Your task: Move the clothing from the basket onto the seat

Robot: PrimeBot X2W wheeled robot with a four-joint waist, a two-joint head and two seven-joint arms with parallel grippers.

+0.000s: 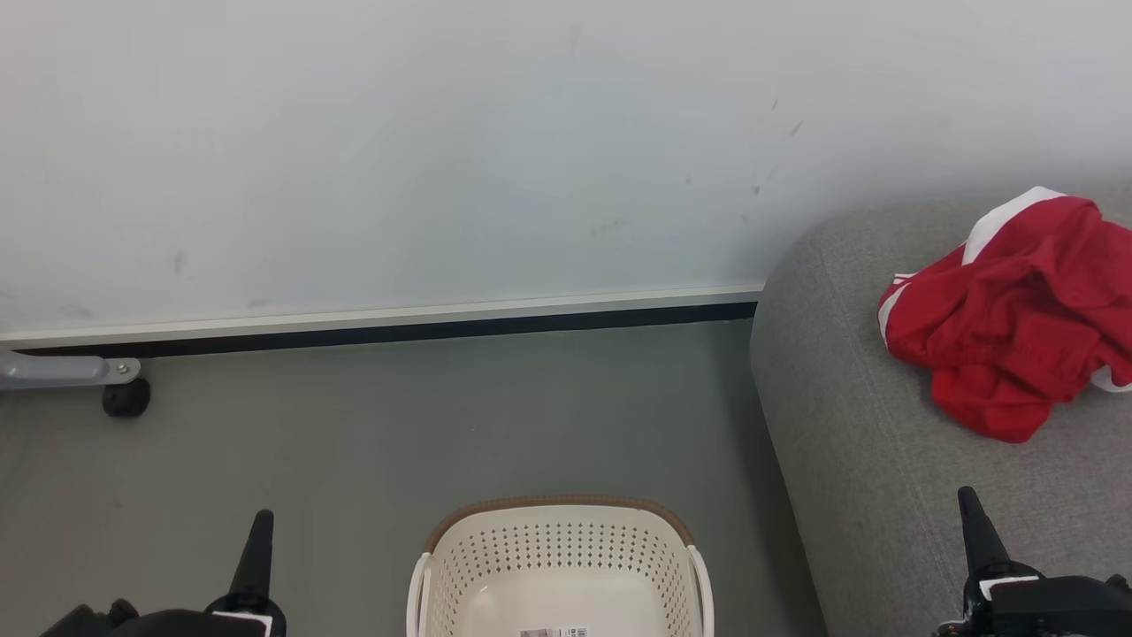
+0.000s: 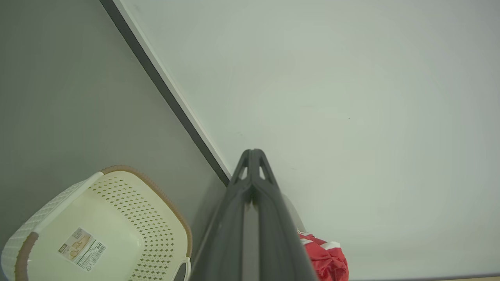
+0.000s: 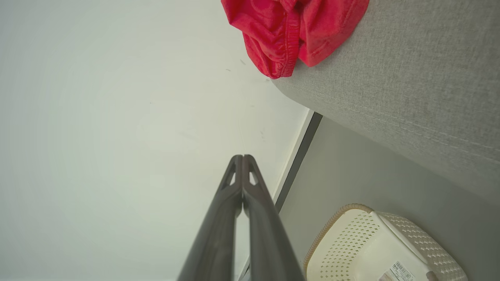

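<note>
Presently, from the head view: the clothing (image 1: 1008,318) lies on the seat (image 1: 849,460) at about 3 o'clock, a crumpled red heap with white trim at its top and left edges. Whether the heap is one garment or two cannot be told. It rests wholly on the grey fabric, set back from the seat's rounded end, which faces 9 o'clock.

At 6 o'clock the basket (image 1: 566,544) stands on the floor (image 1: 442,416), near the seat's end with a strip of floor between them. It has cream perforated walls and a brown rim along the far side, and the lower edge of the view cuts it off. A small printed label (image 1: 554,632) sits on its pale bottom.

At 7 o'clock the left claw (image 1: 263,518) hangs over the floor, fingers pressed together into one dark point aiming at 12 o'clock. The left wrist view agrees: the tips meet.

At 5 o'clock the right claw (image 1: 967,495) hangs over the seat, likewise closed tight. It is well apart from the clothing, which lies toward 1 o'clock from it. The right wrist view shows the tips touching.

A white wall (image 1: 442,133) with faint scuffs takes up the upper half, and a pale skirting (image 1: 398,316) with a dark strip beneath runs along its foot. At 9 o'clock a black caster (image 1: 126,398) on a grey metal leg stands close to the skirting.
</note>
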